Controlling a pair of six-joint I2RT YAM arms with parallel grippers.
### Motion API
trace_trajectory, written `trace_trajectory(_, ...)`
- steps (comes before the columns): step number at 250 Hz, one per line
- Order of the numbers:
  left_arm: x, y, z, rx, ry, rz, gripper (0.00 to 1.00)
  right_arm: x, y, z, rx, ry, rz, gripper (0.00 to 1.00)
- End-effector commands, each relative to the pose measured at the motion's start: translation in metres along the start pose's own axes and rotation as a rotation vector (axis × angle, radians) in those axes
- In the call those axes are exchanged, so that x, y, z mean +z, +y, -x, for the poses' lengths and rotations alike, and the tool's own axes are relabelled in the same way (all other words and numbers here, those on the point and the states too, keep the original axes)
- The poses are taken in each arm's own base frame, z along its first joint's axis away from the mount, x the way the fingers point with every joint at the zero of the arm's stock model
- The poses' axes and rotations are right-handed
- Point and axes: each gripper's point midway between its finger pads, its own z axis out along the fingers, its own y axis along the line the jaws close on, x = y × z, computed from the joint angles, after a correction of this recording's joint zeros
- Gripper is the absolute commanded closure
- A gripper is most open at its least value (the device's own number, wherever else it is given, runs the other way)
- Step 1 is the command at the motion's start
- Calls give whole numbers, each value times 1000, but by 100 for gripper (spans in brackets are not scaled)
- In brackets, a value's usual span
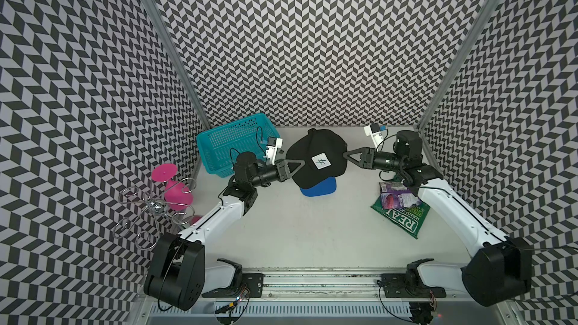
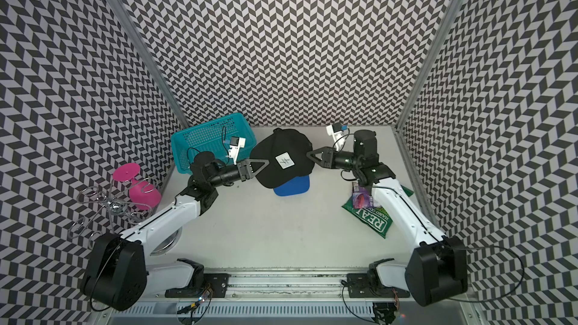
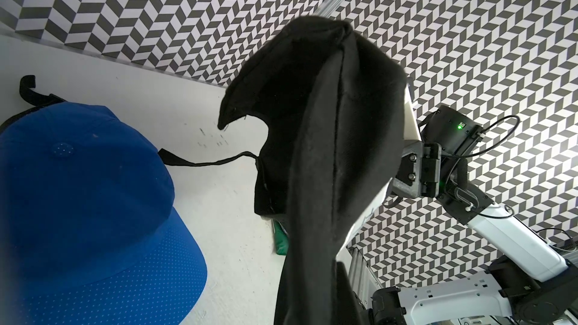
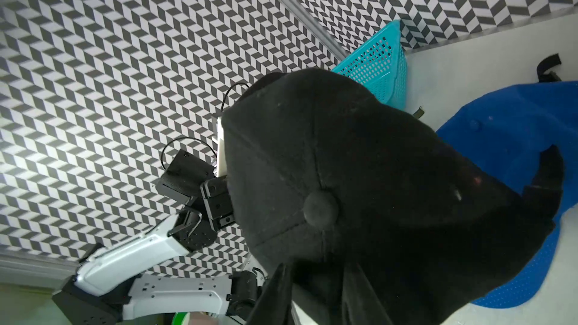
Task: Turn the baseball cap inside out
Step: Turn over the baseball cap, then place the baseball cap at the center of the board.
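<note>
Left tool (image 1: 302, 162) is clenched on the frame-left edge of the black fabric baseball cap with a white square patch (image 1: 312, 146). Right tool (image 1: 346, 154) meets the opposite edge. In the right wrist view the fabric sits between its jaws, but it cannot be told whether they are clamped. The cap hangs between both tools, clear of the white surface (image 1: 297, 229), at centre frame in both top views.

Progress is judged early. The crown button (image 4: 321, 207) and the patch face outward, so the crown appears not yet inverted. Remaining steps: push the crown through the opening, then settle the panels.

Obstructions:
- A blue perforated fabric cap (image 1: 319, 188) lies directly beneath, partly covered.
- A teal plastic mesh basket (image 1: 219, 164) stands just beside the left tool, upper left of centre.
- A green printed snack bag (image 1: 403, 217) lies at right, partly under the right arm.
- A pink plastic goblet (image 1: 175, 193) and a chrome wire rack (image 1: 147, 211) sit at far left, well apart.
</note>
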Motion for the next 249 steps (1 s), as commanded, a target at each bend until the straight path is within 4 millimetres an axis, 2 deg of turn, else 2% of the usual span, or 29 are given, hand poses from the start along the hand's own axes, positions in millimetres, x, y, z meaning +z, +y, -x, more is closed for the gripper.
trace_trajectory(1,2,-12,7,43,-5,-41,100,2,11,5,-79,-16,56,84)
trace_trajectory(18,1,-11,7,42,-5,-39,100,1,14,7,-110,-19,59,95)
trace_trajectory(24,1,-13,7,45,-4,-42,97,1,14,7,-126,-20,59,98)
trace_trajectory(48,0,-11,9,63,2,-29,66,-2,14,7,-212,-20,31,100)
trace_trajectory(63,0,-11,12,84,5,-20,50,-3,11,6,-261,-12,4,100)
trace_trajectory(80,0,-12,14,106,16,-22,44,-4,7,4,-299,9,-29,100)
trace_trajectory(115,2,-6,15,126,51,-23,38,-6,1,4,-357,42,-86,100)
trace_trajectory(152,5,5,14,122,79,-27,40,-10,-3,8,-403,38,-141,100)
trace_trajectory(202,13,21,4,93,116,-19,72,-15,-17,24,-428,-11,-255,100)
trace_trajectory(249,42,38,-22,26,192,23,78,-20,-28,45,-463,-85,-357,100)
